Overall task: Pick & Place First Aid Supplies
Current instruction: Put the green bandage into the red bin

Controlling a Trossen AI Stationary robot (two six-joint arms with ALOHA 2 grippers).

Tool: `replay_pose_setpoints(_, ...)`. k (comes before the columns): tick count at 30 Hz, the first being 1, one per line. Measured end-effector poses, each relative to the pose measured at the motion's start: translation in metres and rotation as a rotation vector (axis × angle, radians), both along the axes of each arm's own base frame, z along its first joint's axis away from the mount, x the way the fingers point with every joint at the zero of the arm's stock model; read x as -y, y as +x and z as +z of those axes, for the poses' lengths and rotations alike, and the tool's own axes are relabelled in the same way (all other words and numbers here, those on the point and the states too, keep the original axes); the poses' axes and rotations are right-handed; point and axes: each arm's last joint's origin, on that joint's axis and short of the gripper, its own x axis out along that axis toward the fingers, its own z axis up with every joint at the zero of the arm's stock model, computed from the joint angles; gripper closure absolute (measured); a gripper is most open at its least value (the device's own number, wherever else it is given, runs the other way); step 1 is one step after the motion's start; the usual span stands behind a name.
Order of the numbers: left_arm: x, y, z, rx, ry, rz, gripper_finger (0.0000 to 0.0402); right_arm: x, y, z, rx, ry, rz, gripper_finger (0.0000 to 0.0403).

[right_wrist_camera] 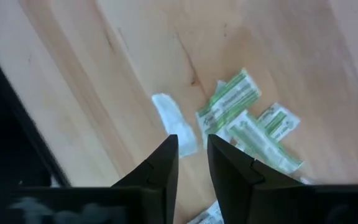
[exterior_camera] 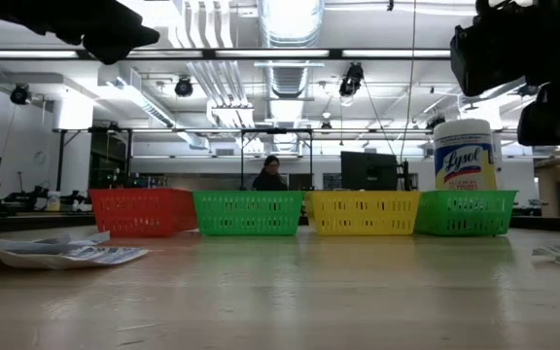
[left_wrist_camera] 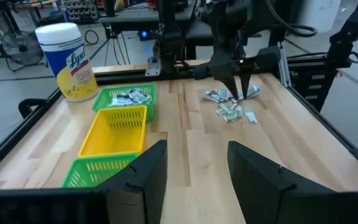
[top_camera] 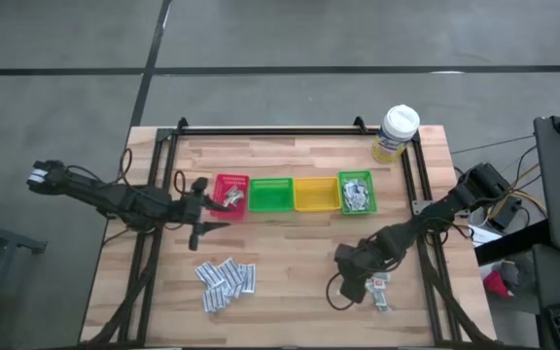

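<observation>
Near the green bin (top_camera: 356,192), on the side toward the table's front edge, the right gripper (top_camera: 368,284) points down over a small scatter of first aid supplies (top_camera: 378,290); its fingers (right_wrist_camera: 160,167) stand a narrow gap apart with nothing between them, over a white sachet (right_wrist_camera: 169,118) and just beside the pale green sachets (right_wrist_camera: 248,124); a second, larger heap of sachets (top_camera: 227,279) lies well apart from that bin, toward the table's front left; a few more already sit inside the green bin and inside the red bin (top_camera: 230,194) at the far end of the same row; the left gripper (top_camera: 202,209) waits beside the red bin, fingers spread and holding nothing; these sachets look light, thin and limp, probably slick in their wrappers, so they may slide or bend; a pinch across one short edge, or on a corner lifted off the wood, seems the safest hold.
</observation>
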Motion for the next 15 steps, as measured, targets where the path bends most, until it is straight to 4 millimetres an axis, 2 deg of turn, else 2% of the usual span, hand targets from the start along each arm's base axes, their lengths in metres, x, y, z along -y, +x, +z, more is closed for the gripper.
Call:
replay_pose_setpoints(8,-0.002,-0.01,-0.006,0.026,-0.019,-0.004,0.0236,0.006,0.004,0.0,0.035,-0.051,-0.005,0.0286)
replay_pose_setpoints(15,-0.002,-0.011,-0.006,0.026,-0.035,-0.004,0.0236,0.011,0.006,-0.001,0.105,-0.127,0.252,0.0271)
